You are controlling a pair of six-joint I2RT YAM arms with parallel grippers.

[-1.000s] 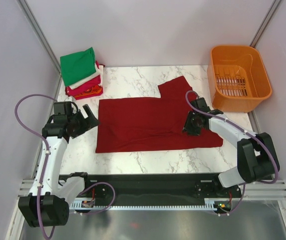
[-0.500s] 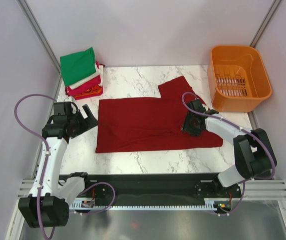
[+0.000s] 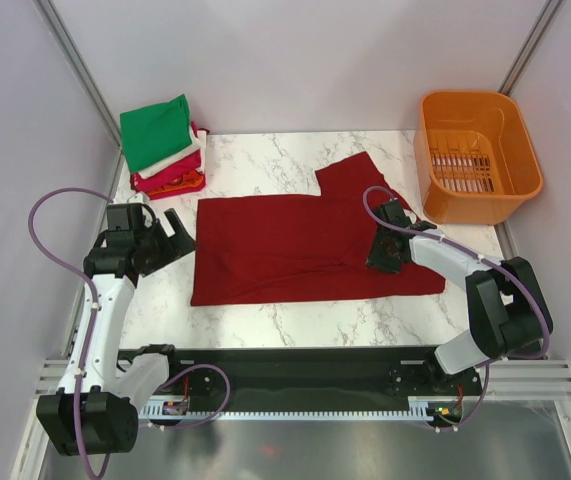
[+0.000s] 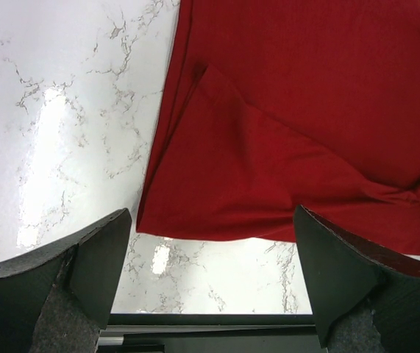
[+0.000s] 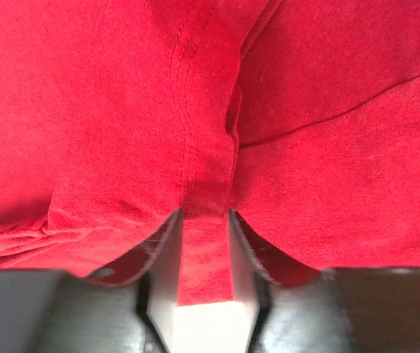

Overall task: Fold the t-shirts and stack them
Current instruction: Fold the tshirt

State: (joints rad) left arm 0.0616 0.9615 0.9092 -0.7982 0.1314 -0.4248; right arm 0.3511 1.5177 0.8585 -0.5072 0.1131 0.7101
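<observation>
The dark red t-shirt (image 3: 285,245) lies spread in the middle of the desk (image 3: 265,160), with one sleeve (image 3: 350,175) sticking out at its far side. The other t-shirts, a folded stack (image 3: 162,145) with green on top, sit beyond its far left corner. An orange basket (image 3: 475,155) stands close by, past its far right corner.

The right arm (image 3: 445,262) reaches onto the right part of the shirt. Its jaws are narrowed over a ridge of the red cloth. In the wrist view a seamed fold runs down between the two fingers (image 5: 167,250), but they are still closing and do not hold it yet. The left arm (image 3: 105,290) hangs just beside the shirt's left edge. Its jaws are spread fully and hold nothing, and the shirt's near left corner is below them.

The step, I think, is to fold the right side over. To do it well, the right jaws should close on the fold and lift only until the cloth is free of the desk. Then they should carry it toward the left edge in a low arc, so that the layers below are not dragged. If the pinch takes only the top layer, the fold may come out crooked; the left jaws could press the near left corner to hold the shirt in place
</observation>
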